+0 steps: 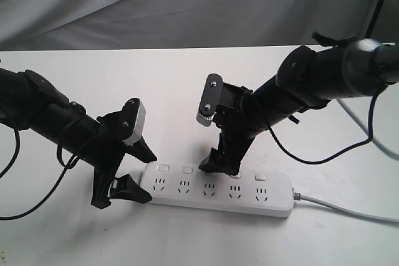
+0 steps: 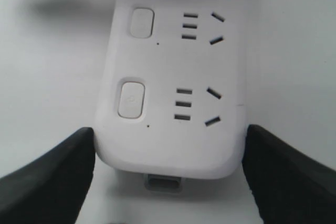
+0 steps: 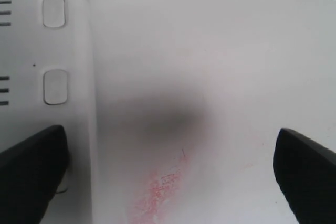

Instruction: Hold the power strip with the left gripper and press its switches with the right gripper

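Exterior view: the strip (image 1: 249,197) lies on the desk (image 1: 187,91), its end pinched across by the left gripper's (image 1: 148,179) fingers. The right gripper (image 1: 219,165), fingers spread wide, slants steeply down, one tip at the middle switches (image 1: 186,170). Pressing looks under way; the next move calls for a short, straight push down.

PLACE: you're looking at a robot test bench, lab-like | SIGNS: plain white table (image 1: 187,73), creased grey cloth backdrop (image 1: 187,4) draped behind it, black left arm (image 1: 43,110) and right arm (image 1: 324,73) reaching in over it | EXTRA: red smear (image 3: 163,187) on your tabletop
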You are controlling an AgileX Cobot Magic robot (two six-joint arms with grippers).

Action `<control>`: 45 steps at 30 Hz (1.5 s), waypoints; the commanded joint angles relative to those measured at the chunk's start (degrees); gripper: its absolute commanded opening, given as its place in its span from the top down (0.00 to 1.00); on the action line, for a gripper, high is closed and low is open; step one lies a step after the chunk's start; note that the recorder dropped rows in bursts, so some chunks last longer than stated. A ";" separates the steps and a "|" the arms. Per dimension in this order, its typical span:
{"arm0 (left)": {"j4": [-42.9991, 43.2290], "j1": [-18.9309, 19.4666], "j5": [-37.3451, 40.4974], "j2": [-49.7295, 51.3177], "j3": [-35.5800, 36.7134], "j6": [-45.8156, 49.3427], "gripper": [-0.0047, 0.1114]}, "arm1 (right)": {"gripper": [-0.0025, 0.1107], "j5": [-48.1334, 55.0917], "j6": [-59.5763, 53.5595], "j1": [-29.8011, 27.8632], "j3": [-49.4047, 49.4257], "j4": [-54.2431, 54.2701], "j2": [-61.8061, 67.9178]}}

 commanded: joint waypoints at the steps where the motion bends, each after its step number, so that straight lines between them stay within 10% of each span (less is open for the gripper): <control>1: -0.68 -0.24 -0.37 -0.12 -0.34 0.05 0.96 | 0.11 -1.32 -3.66 -0.23 1.32 -2.54 1.22; 45: -0.68 -0.24 -0.37 -0.12 -0.34 0.05 0.96 | 0.11 10.19 -16.66 -8.63 5.96 9.61 -8.99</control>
